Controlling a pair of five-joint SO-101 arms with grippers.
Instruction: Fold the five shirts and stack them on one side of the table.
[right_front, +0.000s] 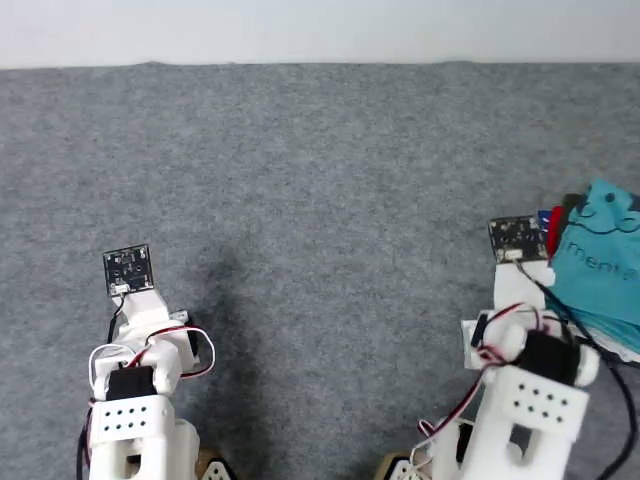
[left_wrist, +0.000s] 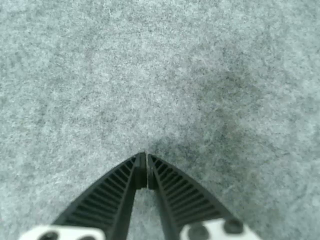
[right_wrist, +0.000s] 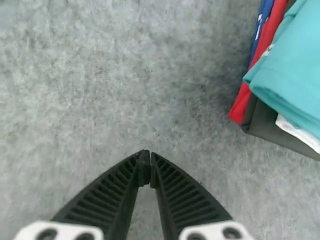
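Left arm (right_front: 125, 415) and right arm (right_front: 540, 400): white plastic, black motors, red-and-white cables, with ribbed black fingers (left_wrist: 120, 195) ahead of screwed white mounts.

matt fuzzy grey felt table (right_front: 330, 170), soft cloth shirts (right_wrist: 295, 75)

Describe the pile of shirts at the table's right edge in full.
The pile of shirts lies flat on the grey felt table, at its right edge beside the right arm. A folded teal shirt with dark print sits on top; edges of red, blue, dark and white soft cloth show beneath. The right gripper, shut, is clear of it.
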